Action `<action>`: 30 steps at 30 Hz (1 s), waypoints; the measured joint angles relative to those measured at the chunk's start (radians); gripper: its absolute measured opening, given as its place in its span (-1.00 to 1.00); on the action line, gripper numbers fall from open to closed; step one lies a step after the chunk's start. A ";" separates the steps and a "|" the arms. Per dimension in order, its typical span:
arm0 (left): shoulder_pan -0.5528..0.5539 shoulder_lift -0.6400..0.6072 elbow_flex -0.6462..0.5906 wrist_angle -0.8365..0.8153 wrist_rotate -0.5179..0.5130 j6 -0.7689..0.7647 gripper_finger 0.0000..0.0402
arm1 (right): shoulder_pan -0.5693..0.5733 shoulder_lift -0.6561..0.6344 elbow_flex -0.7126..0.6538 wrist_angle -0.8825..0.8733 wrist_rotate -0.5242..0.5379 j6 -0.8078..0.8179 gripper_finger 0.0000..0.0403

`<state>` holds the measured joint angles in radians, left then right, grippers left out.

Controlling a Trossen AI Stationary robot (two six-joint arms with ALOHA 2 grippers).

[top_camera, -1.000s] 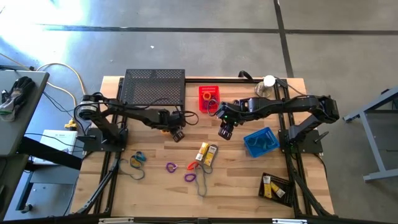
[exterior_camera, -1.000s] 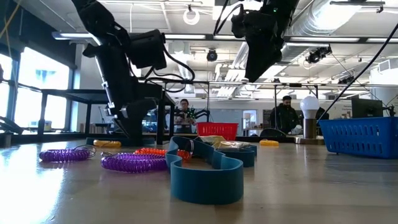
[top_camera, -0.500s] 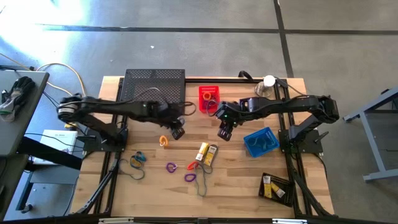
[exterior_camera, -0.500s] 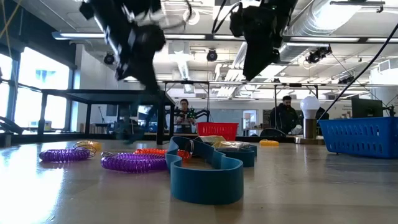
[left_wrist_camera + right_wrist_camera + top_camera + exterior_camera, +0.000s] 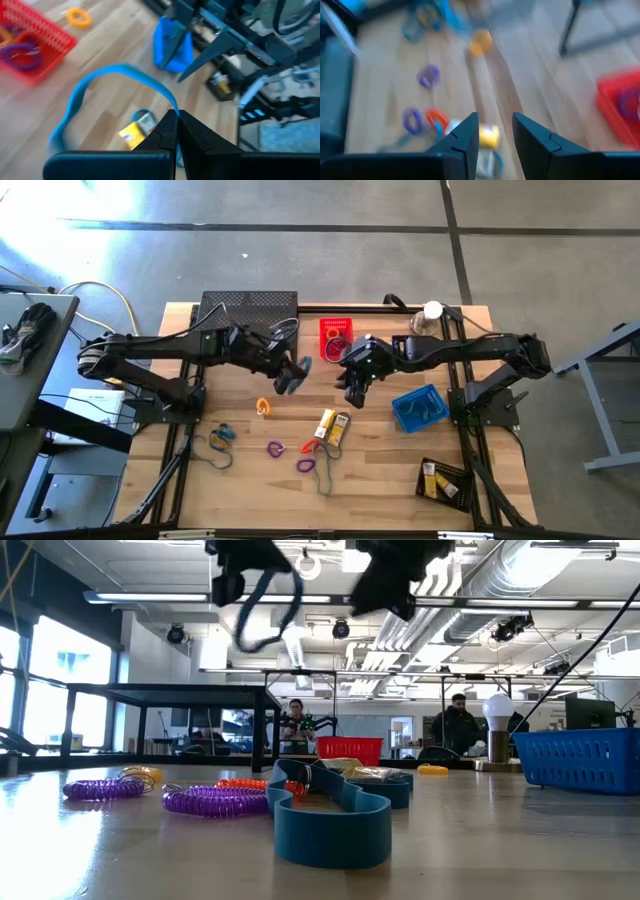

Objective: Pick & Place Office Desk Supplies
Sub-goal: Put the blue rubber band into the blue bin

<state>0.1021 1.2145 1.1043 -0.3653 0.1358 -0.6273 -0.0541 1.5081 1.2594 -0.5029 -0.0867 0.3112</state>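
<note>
While a thin blue band loop (image 5: 95, 95) dangles limp and lopsided above the worktop (image 5: 385, 460), the left claw (image 5: 176, 125) is pressed together, pinching its top; the right claw (image 5: 495, 131) hangs nearby, slightly spread, holding nothing.

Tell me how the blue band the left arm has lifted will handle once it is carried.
Probably floppy: the blue band hangs from the shut left gripper as a bent, sagging loop. Likely light, since one pinched spot holds all of it. It may swing in transit, as the loop dangles free in the air in the low view.
</note>
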 joint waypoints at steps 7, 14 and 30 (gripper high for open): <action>-0.029 0.001 0.006 0.116 0.075 -0.060 -1.00 | 0.015 -0.071 0.003 0.219 -0.042 -0.051 -0.44; -0.029 0.001 0.007 0.205 0.139 -0.105 -1.00 | 0.031 -0.095 0.000 0.323 -0.022 -0.127 -0.23; -0.024 0.007 0.008 0.295 0.189 -0.107 -1.00 | 0.047 -0.022 -0.001 0.385 0.105 -0.386 0.04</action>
<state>0.0784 1.2210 1.1126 -0.0701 0.3252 -0.7345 -0.0071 1.4864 1.2580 -0.1181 0.0183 -0.0752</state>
